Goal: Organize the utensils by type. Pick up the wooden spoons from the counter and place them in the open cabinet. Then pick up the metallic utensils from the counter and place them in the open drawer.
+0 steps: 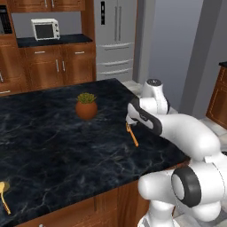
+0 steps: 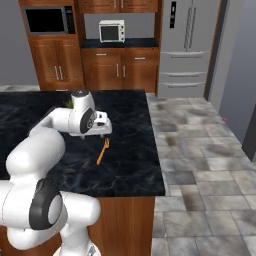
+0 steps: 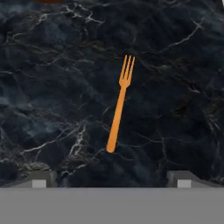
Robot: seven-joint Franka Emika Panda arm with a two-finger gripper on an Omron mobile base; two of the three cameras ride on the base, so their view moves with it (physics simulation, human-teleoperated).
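Note:
An orange fork point(image 3: 119, 105) lies flat on the dark marble counter point(image 1: 53, 142), tines pointing away from the hand. My gripper point(image 3: 111, 181) hovers above the fork's handle end, open, with nothing between its fingertips point(image 3: 41, 179). From the left base the hand point(image 1: 133, 116) hangs just over the fork point(image 1: 132, 135), close to the counter's right edge. The right base view shows my gripper point(image 2: 102, 134) directly above the fork point(image 2: 103, 151). A yellowish wooden spoon point(image 1: 3, 194) lies at the counter's near left corner, far from the hand.
A potted plant point(image 1: 86, 105) stands on the counter left of the hand. The counter's right edge point(image 2: 161, 170) drops to a tiled floor. Wooden cabinets with a toaster oven point(image 1: 45, 29) and a fridge point(image 2: 185, 45) line the back wall.

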